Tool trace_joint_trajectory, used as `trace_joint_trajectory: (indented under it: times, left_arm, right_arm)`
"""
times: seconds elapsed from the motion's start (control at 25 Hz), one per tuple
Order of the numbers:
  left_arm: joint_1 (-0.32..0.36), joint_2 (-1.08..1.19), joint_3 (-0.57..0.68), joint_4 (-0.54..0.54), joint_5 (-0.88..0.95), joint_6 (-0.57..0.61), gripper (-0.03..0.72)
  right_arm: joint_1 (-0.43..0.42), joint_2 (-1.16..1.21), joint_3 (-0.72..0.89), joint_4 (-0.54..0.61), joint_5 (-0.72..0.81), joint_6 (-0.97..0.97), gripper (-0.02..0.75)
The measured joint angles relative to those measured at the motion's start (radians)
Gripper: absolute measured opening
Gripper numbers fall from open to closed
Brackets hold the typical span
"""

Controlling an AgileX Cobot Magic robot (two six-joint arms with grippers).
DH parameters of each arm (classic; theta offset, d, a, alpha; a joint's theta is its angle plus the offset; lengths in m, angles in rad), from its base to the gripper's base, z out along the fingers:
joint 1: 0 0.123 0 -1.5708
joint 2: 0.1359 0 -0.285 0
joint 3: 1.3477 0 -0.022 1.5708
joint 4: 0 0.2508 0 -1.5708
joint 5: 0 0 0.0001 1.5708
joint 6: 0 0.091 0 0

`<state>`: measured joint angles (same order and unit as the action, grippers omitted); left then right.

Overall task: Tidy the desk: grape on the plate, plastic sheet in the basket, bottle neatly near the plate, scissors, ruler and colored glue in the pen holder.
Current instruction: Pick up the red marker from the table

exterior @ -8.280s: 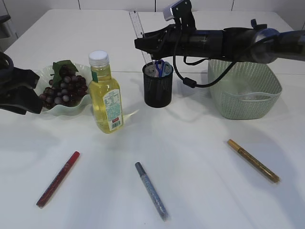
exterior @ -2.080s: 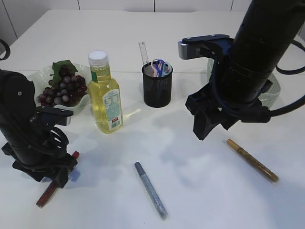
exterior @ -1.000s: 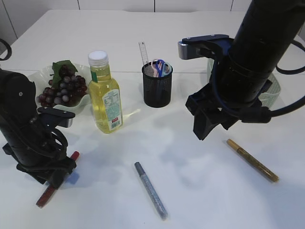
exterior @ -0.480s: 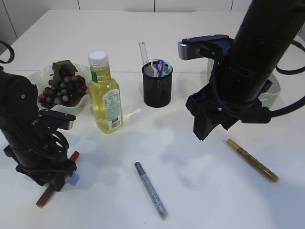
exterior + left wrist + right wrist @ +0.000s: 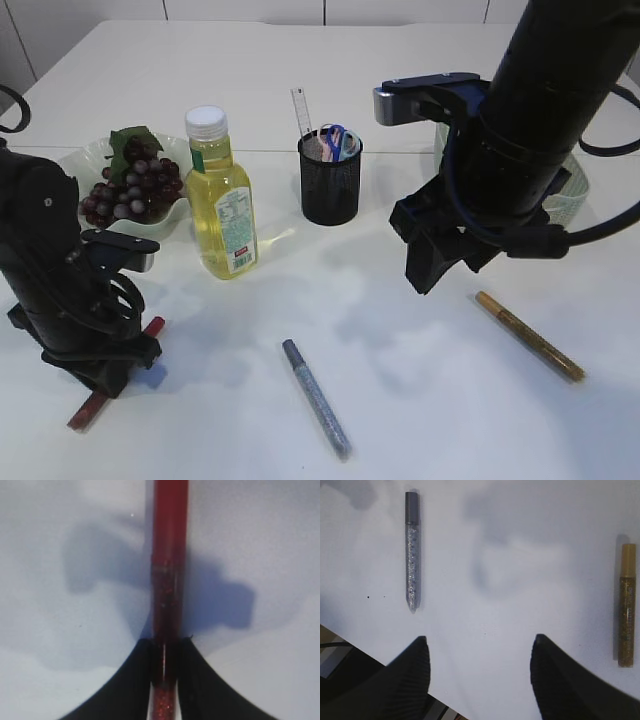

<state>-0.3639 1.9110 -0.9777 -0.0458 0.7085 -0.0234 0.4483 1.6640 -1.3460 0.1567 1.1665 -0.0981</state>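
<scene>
While pinched, red glue [image 5: 169,575] sits between left tool [image 5: 164,680] fingers — lengthwise.

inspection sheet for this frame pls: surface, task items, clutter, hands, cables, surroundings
Surface: white table, bare between the items.
Job's things: grapes on the plate; bottle upright beside the plate; pen holder with ruler and scissors inside; basket largely hidden by the right arm, plastic sheet not visible; red glue pen, silver glue pen and gold glue pen lying on the table.
Clutter: nothing seen.
Hands: left hand closed around the red glue pen; right hand open above the table, empty.
Cables: black cable looping off the right arm.
Surroundings: white panelled wall beyond the table.
</scene>
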Motion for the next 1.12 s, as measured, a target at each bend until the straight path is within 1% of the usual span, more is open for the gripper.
trace_joint_trajectory:
  times: [0.24,0.72,1.12]
  left_arm:
    - [0.000,0.000,0.000,0.000,0.004,0.000,0.067]
    - [0.000,-0.006,-0.004,0.000,0.014,0.000,0.055]
    - [0.000,-0.164,0.000,-0.017,0.031,0.000,0.053]
  right_arm:
    - [0.000,0.000,0.000,0.000,0.000,0.000,0.496]
    - [0.000,0.000,0.000,0.000,-0.002,-0.002,0.496]
    - [0.000,0.000,0.000,0.000,-0.005,-0.002,0.495]
